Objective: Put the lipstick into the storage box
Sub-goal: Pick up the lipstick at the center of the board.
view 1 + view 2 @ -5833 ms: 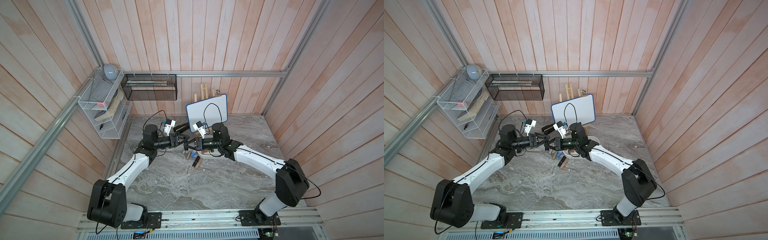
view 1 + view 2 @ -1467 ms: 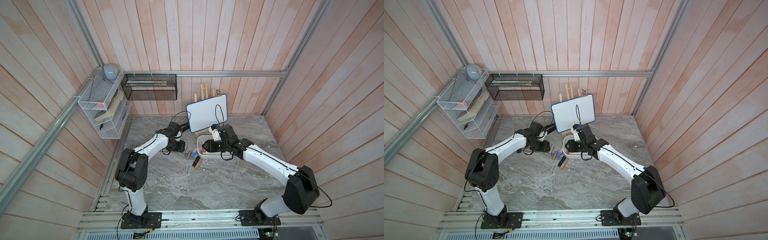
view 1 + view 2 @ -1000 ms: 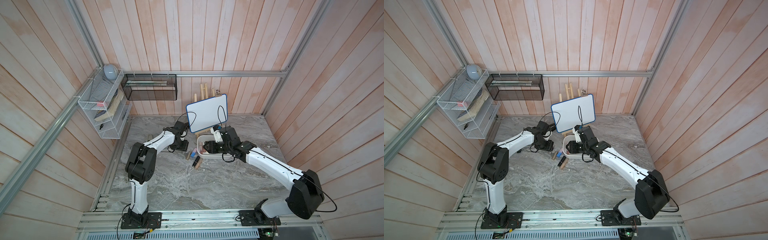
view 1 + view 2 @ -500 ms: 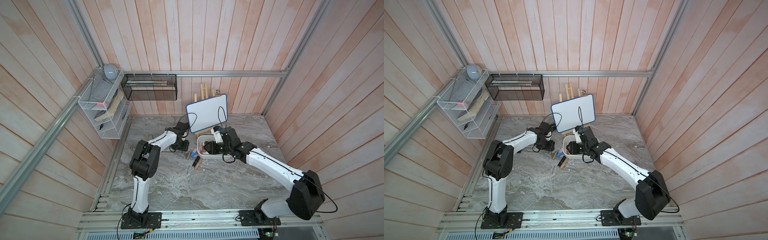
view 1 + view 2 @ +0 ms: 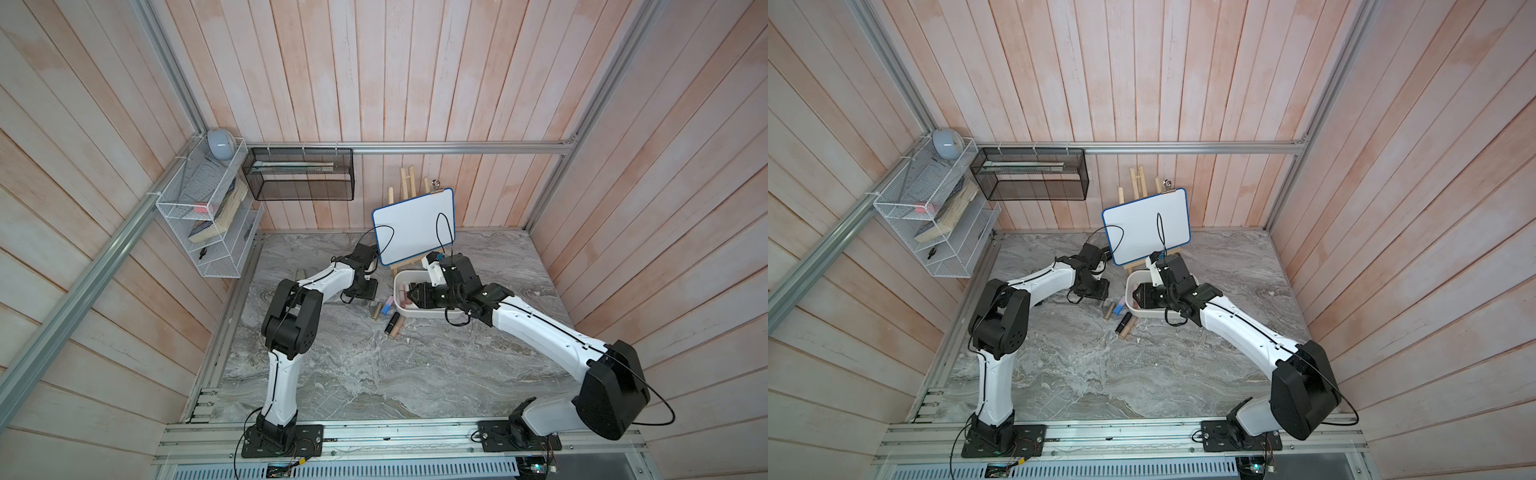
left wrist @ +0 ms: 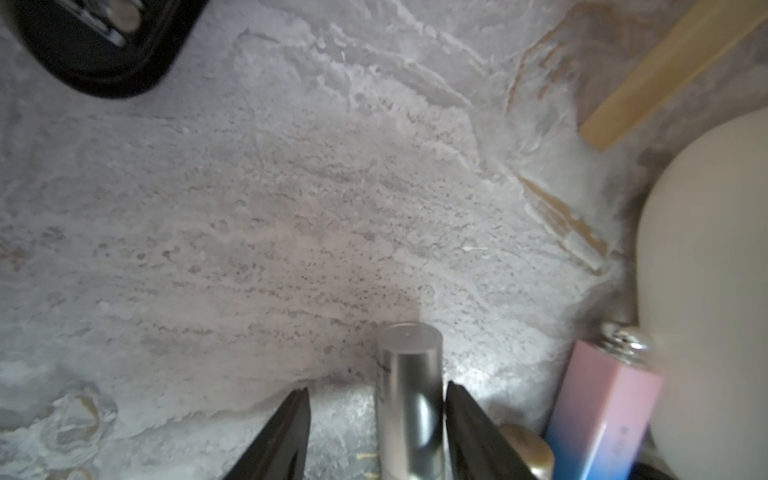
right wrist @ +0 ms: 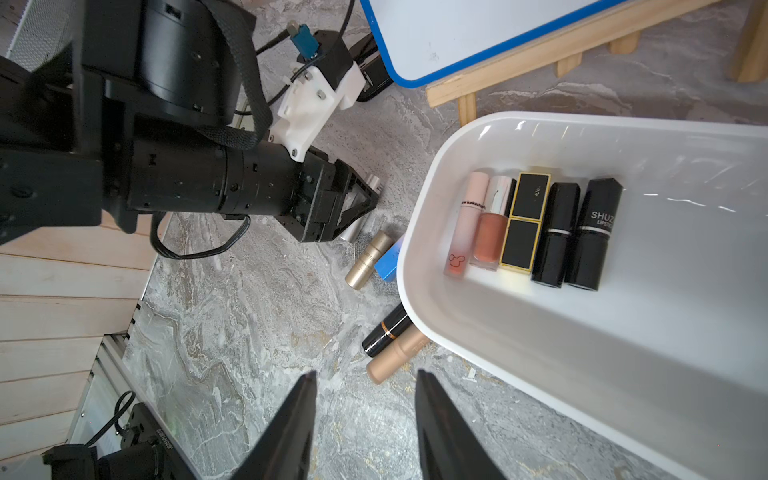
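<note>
2 arms: left arm (image 5: 291, 316) reaches in to the loose lipsticks, right arm (image 5: 540, 332) reaches over the storage box (image 7: 582, 365)
1 whiteboard (image 5: 413, 226) on 1 wooden easel (image 7: 519, 58) at the back, box just in front of it
1 white wire rack (image 5: 208, 224) and 1 black mesh basket (image 5: 299, 174) hung in the back corner on the left arm's side, well apart from the box
1 storage box, white, flat on the table, 5 lipsticks inside in a row, side by side: pink tube (image 7: 467, 224), peach gloss (image 7: 490, 237), black-and-gold square case (image 7: 525, 222), plain black tube (image 7: 557, 235), black tube marked SHUZ (image 7: 592, 235)
5 lipsticks loose on the table just off the box end nearest the left arm: silver lipstick (image 6: 409, 395), gold lipstick (image 7: 370, 259), pink-and-blue square lipstick (image 6: 602, 415) right at the box wall, black lipstick with gold band (image 7: 386, 330), tan lipstick (image 7: 397, 353); last two lie side by side, touching, at the box corner
left gripper (image 6: 378, 388): fingers spread, straddling the silver lipstick lying on the table; one finger right against it, visible gap at the other, not clamped
right gripper (image 7: 365, 376): fingers spread, nothing between them, hanging above that same box end
Surface: grey marble-pattern tabletop (image 5: 374, 374) with white flecks
Room: pale wood-plank walls (image 5: 374, 83) on three sides, aluminium rails (image 5: 457, 146) across the back wall and up the corners
</note>
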Robot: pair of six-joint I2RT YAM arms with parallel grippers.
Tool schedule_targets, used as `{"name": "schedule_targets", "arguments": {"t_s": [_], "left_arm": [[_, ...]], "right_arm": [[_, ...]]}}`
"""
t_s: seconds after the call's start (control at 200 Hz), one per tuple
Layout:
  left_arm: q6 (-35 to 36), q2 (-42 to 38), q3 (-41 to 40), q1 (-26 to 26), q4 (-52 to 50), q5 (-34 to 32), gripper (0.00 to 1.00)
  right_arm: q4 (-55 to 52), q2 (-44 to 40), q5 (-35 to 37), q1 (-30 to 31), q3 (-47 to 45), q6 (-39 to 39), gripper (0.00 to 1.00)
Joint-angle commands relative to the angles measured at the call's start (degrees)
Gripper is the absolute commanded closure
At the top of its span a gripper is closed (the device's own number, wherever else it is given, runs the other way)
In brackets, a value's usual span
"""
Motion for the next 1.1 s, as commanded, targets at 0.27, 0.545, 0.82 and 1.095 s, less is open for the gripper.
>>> {"name": "schedule_targets", "arguments": {"t_s": [0.27, 0.545, 0.82, 1.095], "left_arm": [[-0.6, 2.5, -0.3, -0.1, 0.2, -3.9, 0.58], [-1.1, 2.8, -0.8, 0.2, -0.4, -3.5, 0.77], [-3.4, -3.0, -5.4, 2.5, 1.9, 1.5, 0.8], [-5.5, -15.4, -14.7, 5.2, 5.6, 5.9, 0.8]], "right_arm": [[0.1, -0.7, -0.2, 0.3, 1.2, -0.1, 0.57], [0.5, -0.4, -0.6, 0.3, 1.1, -0.1, 0.57], [1.5, -1.3, -1.0, 0.3, 0.5, 0.3, 0.57], [4.2, -2.3, -2.6, 0.3, -0.1, 1.9, 0.57]]}}
